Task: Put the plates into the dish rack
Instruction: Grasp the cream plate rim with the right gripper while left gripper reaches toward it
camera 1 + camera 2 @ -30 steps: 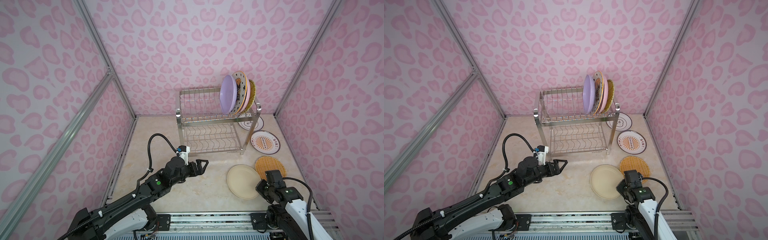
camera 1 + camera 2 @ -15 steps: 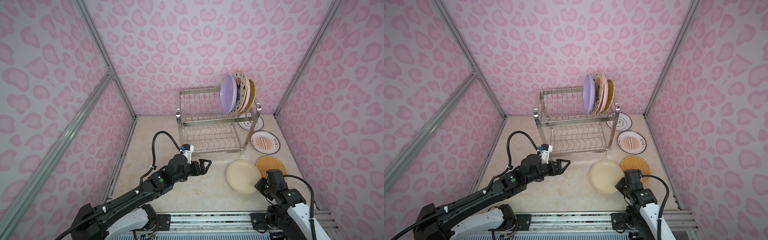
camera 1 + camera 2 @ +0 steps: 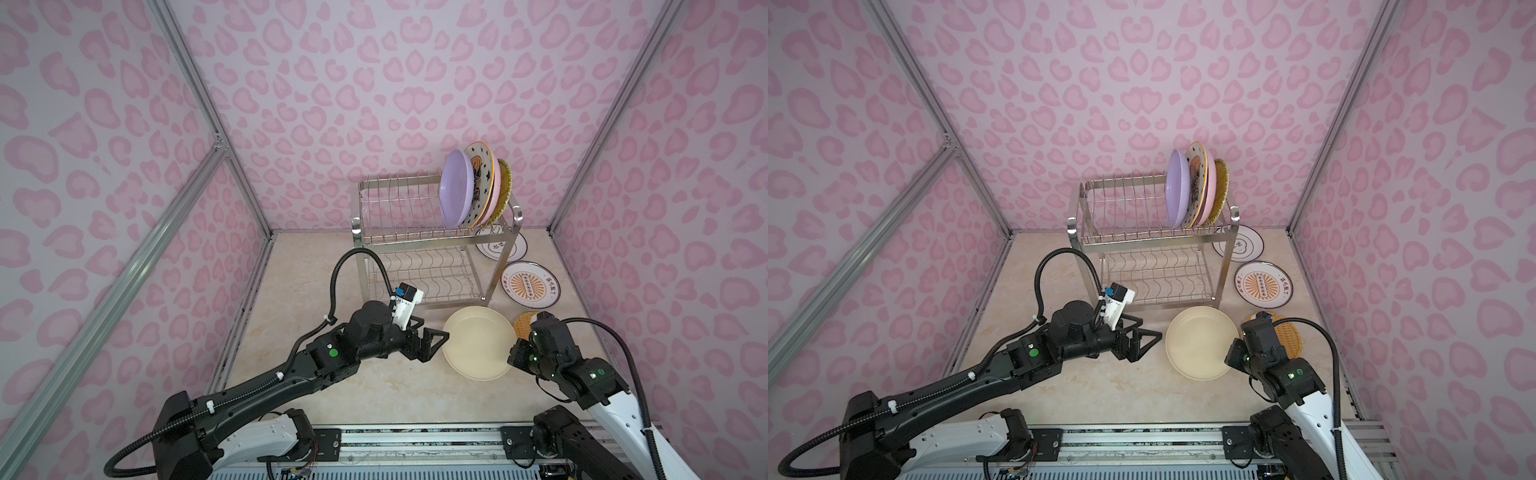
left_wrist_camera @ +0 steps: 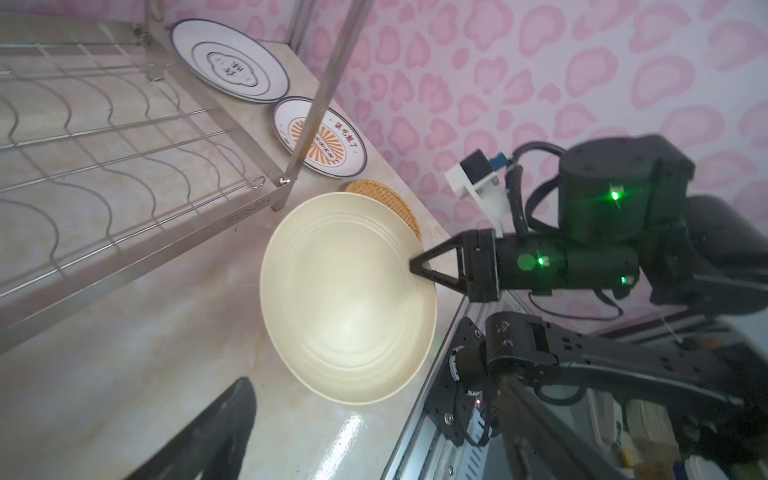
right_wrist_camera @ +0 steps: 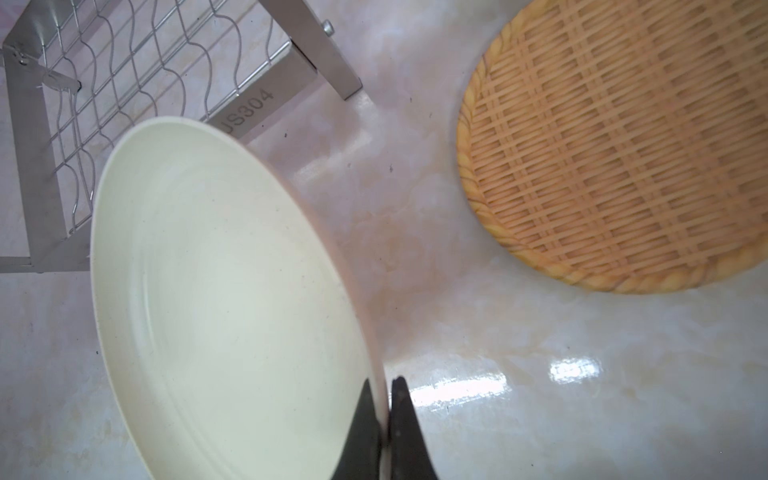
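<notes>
A cream plate [image 3: 478,347] [image 3: 1200,343] hangs tilted just above the table in front of the dish rack [image 3: 432,245] [image 3: 1154,241]. My right gripper [image 3: 512,356] [image 5: 384,386] is shut on its right rim, one finger on each face. At the plate's left rim my left gripper [image 3: 434,345] [image 3: 1148,343] stands open and holds nothing. A lilac plate [image 3: 456,193], a star-patterned plate [image 3: 482,166], a pink plate [image 3: 494,201] and a wicker plate [image 3: 506,183] stand upright at the right end of the rack's top tier. The lower tier is empty.
On the table right of the rack lie two white printed plates [image 3: 530,284] [image 3: 505,249]. A second wicker plate [image 3: 523,323] [image 5: 623,158] lies flat beside the cream plate, partly under my right arm. Pink walls close in on three sides.
My right gripper has shut on the cream plate's rim and tipped it up and slightly left. My left arm has swung right, bringing its open gripper up to the plate.
</notes>
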### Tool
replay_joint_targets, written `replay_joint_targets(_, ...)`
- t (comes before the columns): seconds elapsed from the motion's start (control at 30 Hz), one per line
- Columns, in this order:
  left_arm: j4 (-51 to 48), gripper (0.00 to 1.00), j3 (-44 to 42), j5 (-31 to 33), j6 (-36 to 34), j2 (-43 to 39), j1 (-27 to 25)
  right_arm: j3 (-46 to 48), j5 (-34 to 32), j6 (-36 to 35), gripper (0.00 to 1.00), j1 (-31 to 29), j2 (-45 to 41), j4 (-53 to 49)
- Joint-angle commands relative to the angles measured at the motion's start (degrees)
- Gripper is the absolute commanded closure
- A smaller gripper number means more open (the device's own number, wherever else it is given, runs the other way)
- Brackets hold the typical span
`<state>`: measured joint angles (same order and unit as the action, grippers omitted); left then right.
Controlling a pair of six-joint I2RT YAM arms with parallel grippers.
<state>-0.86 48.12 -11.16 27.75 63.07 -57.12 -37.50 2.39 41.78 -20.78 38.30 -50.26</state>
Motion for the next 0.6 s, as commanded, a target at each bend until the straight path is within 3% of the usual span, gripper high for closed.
replay_joint_targets(0.0,-1.2,0.08,1.5,-0.3,-15.4,0.6,-2.5,-3.3,0.5,-5.3,1.00,-0.1,2.9,-1.5)
replay_joint_targets(0.2,-6.4,0.17,7.0,-4.0,-33.3,3.9,-5.7,-12.0,1.2,-7.9,1.00,-0.8,8.9,-2.8)
replay_joint_targets(0.37,-7.1,0.23,8.2,-1.3,-47.8,6.4,-9.1,-16.8,5.2,-11.2,1.00,1.7,15.4,-1.4)
replay_joint_targets(0.57,-5.6,0.33,9.9,2.0,-52.7,10.5,-9.6,-20.7,11.3,-13.5,1.00,3.5,21.9,-0.4)
